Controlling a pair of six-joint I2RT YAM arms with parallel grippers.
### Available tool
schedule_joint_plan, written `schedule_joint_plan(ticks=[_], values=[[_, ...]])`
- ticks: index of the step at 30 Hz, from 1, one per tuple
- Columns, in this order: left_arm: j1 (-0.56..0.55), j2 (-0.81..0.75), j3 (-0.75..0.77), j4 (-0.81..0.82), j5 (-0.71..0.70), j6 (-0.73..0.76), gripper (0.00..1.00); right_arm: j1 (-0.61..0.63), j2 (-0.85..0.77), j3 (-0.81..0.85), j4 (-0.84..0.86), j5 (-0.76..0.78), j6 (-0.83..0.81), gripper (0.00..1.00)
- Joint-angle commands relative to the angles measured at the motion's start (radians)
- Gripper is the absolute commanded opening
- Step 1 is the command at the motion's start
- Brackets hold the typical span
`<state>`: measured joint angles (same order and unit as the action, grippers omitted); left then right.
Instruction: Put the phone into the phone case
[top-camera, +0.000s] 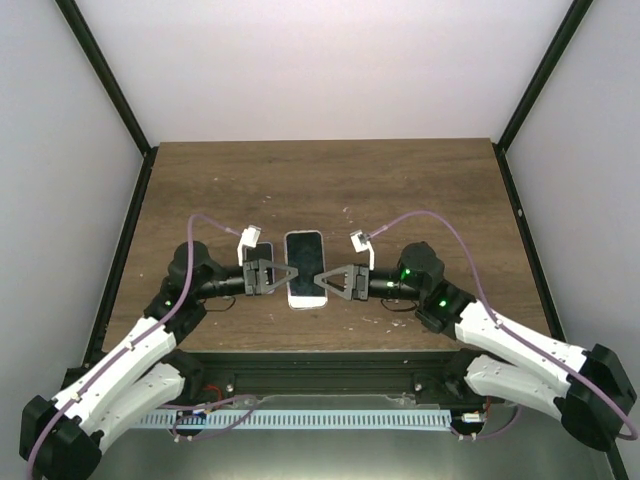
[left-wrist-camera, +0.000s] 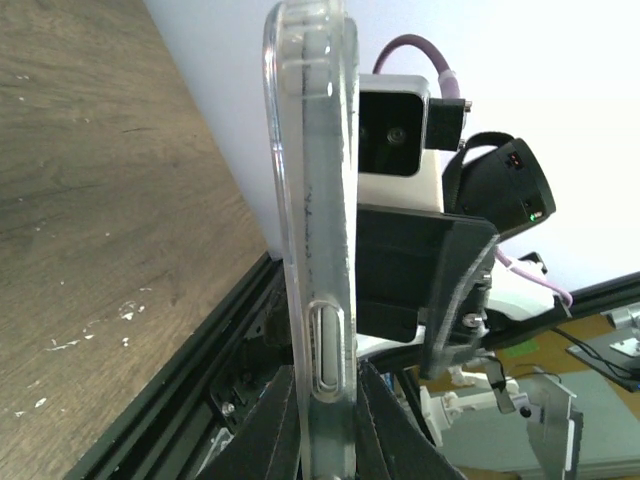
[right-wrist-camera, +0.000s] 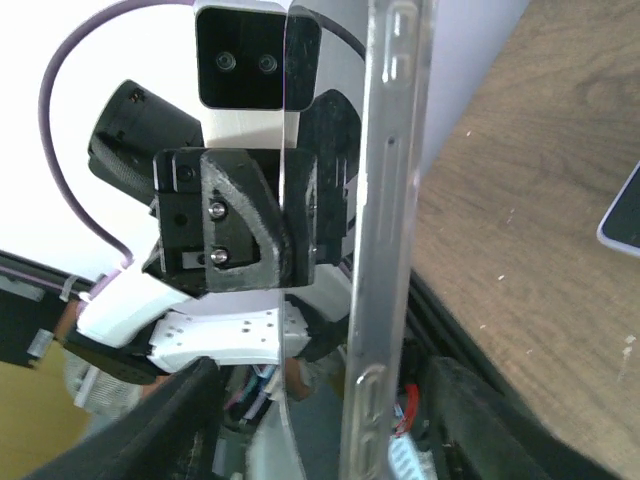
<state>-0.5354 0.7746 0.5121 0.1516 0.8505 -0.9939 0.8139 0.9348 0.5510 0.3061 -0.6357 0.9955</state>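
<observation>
— As the scene is read from the left, what is found first?

— The left pincer is found closed on the clear phone case; in the left wrist view the case is seen edge-on, nipped at its lower end between the two dark fingers.

— And where is the phone placed?

— The phone is laid flat on the wooden worktop, close to the left pincer and outside the case; only a corner of it is caught in the right wrist view, its dark face turned up.

— How is the case held in the middle?

— It is kept flat, face up, between the two pincers, which are pointed at each other across it.

— And on the right?

— The right pincer is spread wide; its fingers are set on either side of the case's edge, a gap being left on both sides; nothing is gripped by it.
</observation>
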Motion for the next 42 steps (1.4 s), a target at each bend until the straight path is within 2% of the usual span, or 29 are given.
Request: schedule_joint_plan(ticks=[1, 4, 7, 8, 10, 13, 15, 18, 21, 29, 35, 37, 42], values=[[0.000, -0.023, -0.006, 0.115, 0.044, -0.029, 0.00, 0.004, 0.038, 0.059, 0.031, 0.001, -0.015, 0.49], [0.001, -0.024, -0.009, 0.097, 0.043, -0.012, 0.00, 0.004, 0.066, 0.066, 0.051, -0.014, -0.005, 0.26], [0.001, -0.025, -0.003, 0.049, 0.040, 0.013, 0.00, 0.004, 0.074, 0.054, 0.070, -0.034, -0.004, 0.13], [0.002, -0.026, 0.001, 0.028, 0.033, 0.018, 0.05, 0.004, 0.071, 0.050, 0.070, -0.041, -0.009, 0.11], [0.002, -0.028, 0.016, -0.020, 0.020, 0.034, 0.19, 0.004, 0.059, 0.035, 0.069, -0.054, -0.015, 0.08], [0.002, -0.025, 0.047, -0.085, 0.004, 0.064, 0.37, 0.004, 0.026, 0.002, 0.080, -0.079, -0.024, 0.06], [0.004, -0.023, 0.073, -0.119, -0.014, 0.082, 0.42, 0.004, 0.018, -0.015, 0.082, -0.118, -0.031, 0.06], [0.006, -0.020, 0.094, -0.133, -0.039, 0.096, 0.43, 0.005, 0.011, -0.035, 0.080, -0.140, -0.032, 0.06], [0.010, -0.015, 0.103, -0.141, -0.059, 0.108, 0.38, 0.004, -0.002, -0.053, 0.084, -0.136, -0.025, 0.06], [0.029, -0.006, 0.084, -0.157, -0.079, 0.129, 0.00, 0.004, -0.004, -0.053, 0.074, -0.146, -0.033, 0.06], [0.028, 0.000, 0.103, -0.227, -0.107, 0.176, 0.00, 0.004, 0.004, -0.051, 0.063, -0.137, -0.051, 0.07], [0.029, 0.000, 0.116, -0.262, -0.123, 0.199, 0.05, 0.005, 0.002, -0.049, 0.056, -0.130, -0.063, 0.07], [0.029, -0.008, 0.149, -0.349, -0.174, 0.256, 0.34, 0.004, -0.015, -0.039, -0.007, -0.070, -0.106, 0.06]])
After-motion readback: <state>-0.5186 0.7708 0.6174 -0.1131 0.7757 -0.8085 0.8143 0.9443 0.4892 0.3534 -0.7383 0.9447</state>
